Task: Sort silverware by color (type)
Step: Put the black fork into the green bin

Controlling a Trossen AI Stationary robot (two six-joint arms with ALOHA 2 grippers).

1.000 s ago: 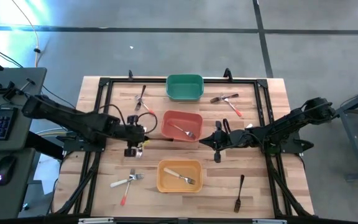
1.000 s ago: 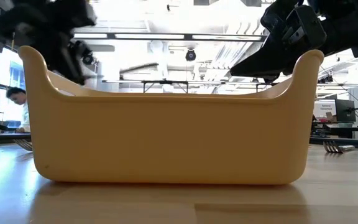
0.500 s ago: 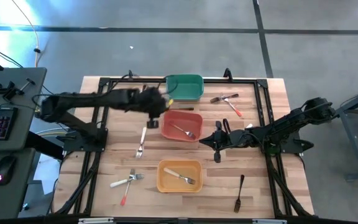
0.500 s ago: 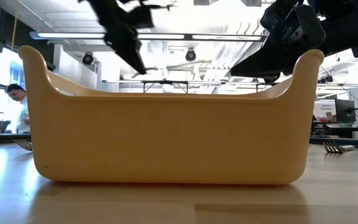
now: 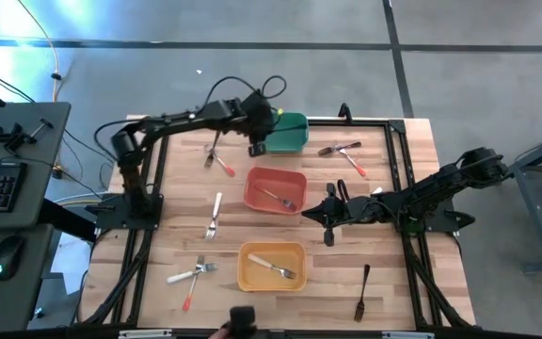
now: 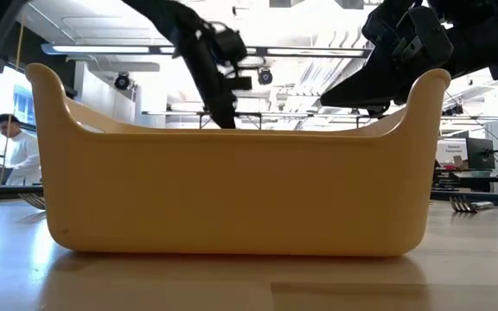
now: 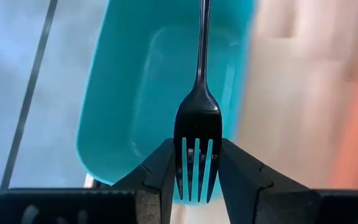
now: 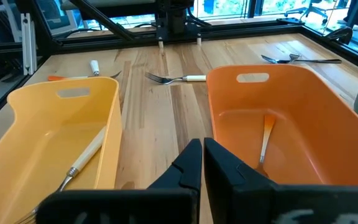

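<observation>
High view: left gripper point(image 5: 257, 141) has swung from mid-surface up to the near-left corner of the green bin point(image 5: 290, 121), carrying a dark fork; the cream-handled fork point(image 5: 214, 216) it was over a second ago lies alone on the wooden surface point(image 5: 393, 273). Red bin point(image 5: 252, 184) holds an orange-handled fork point(image 5: 278, 198), yellow bin point(image 5: 245, 268) a cream-handled one point(image 5: 273, 267). Loose pieces remain: pair left of green bin point(image 5: 215, 155), pair right of it point(image 5: 343, 153), pair front-left point(image 5: 192, 276), dark fork front-right point(image 5: 361, 293). Right gripper point(image 5: 328, 213) parked just right of the red bin. Low view: yellow bin fills the frame, left arm point(image 6: 204, 60) descending behind it, right arm point(image 6: 405, 52) overhead; person in the far room at left. Left wrist view: fingers point(image 7: 160, 174) partly closed, pinching the dark fork point(image 7: 197, 118) at its tines, handle pointing out over the green bin, which looks empty. Likely next: drop it there, starting the dark pile. Right wrist view: fingers point(image 8: 188, 163) fully closed, holding nothing, facing the gap between yellow and red bins.
</observation>
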